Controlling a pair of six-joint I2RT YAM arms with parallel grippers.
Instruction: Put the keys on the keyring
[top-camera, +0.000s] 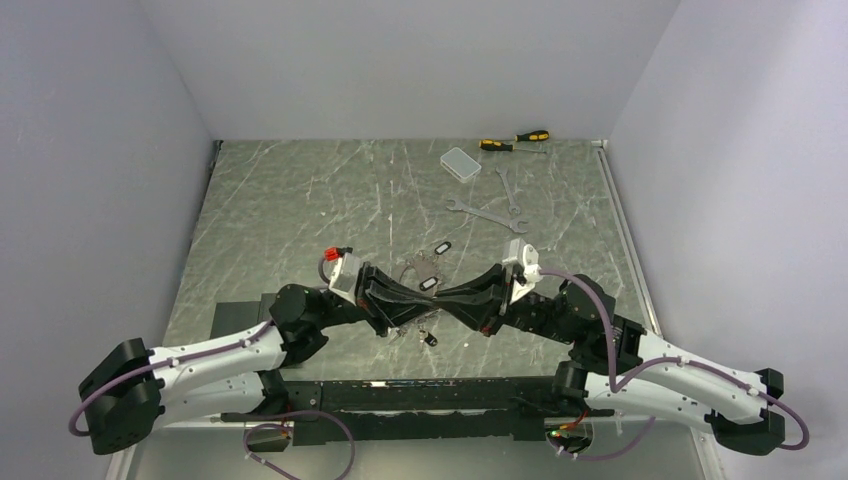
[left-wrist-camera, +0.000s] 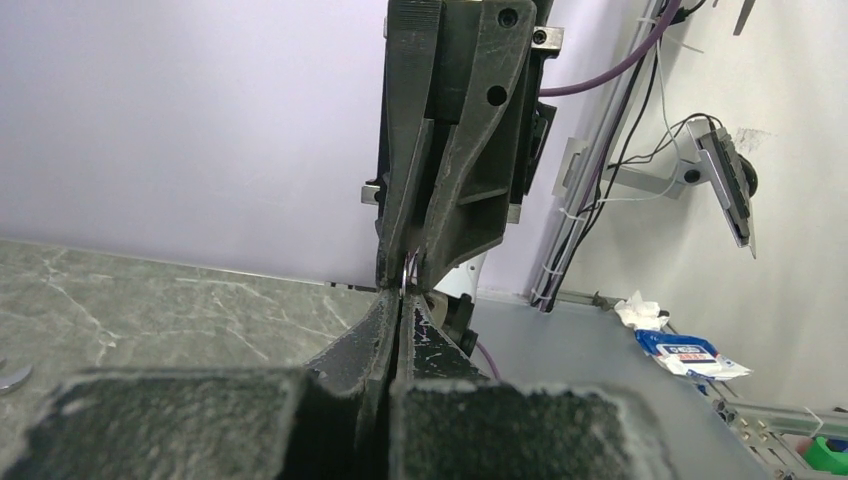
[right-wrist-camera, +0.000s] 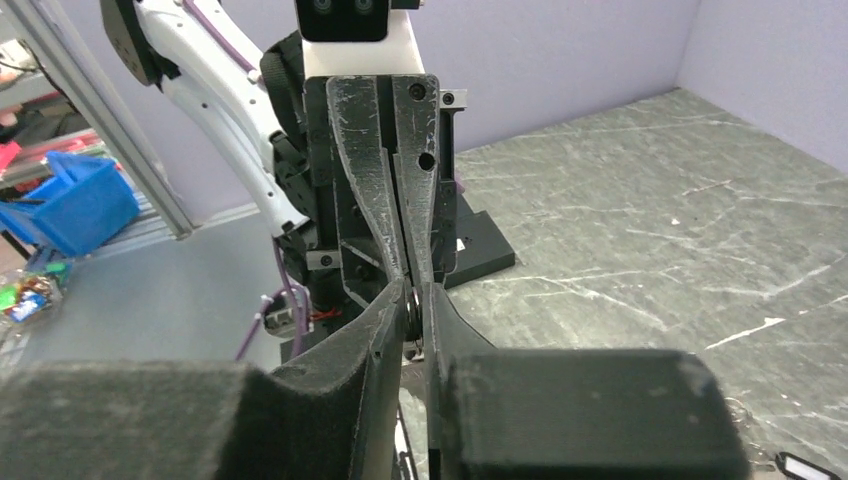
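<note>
Your left pincer (left-wrist-camera: 398, 300) is pressed tight together, meeting the right pincer (right-wrist-camera: 412, 297) tip to tip above the counter (top-camera: 300, 200). The keyring (left-wrist-camera: 404, 272) glints as thin wire right at those tips. The right jaws show a narrow gap, and whether they pinch it I cannot tell. A dark-headed key (top-camera: 443, 245) lies on the near side of the tips.

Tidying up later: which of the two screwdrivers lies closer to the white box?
The left screwdriver, just right of the box; the other screwdriver lies farther right and farther back.
</note>
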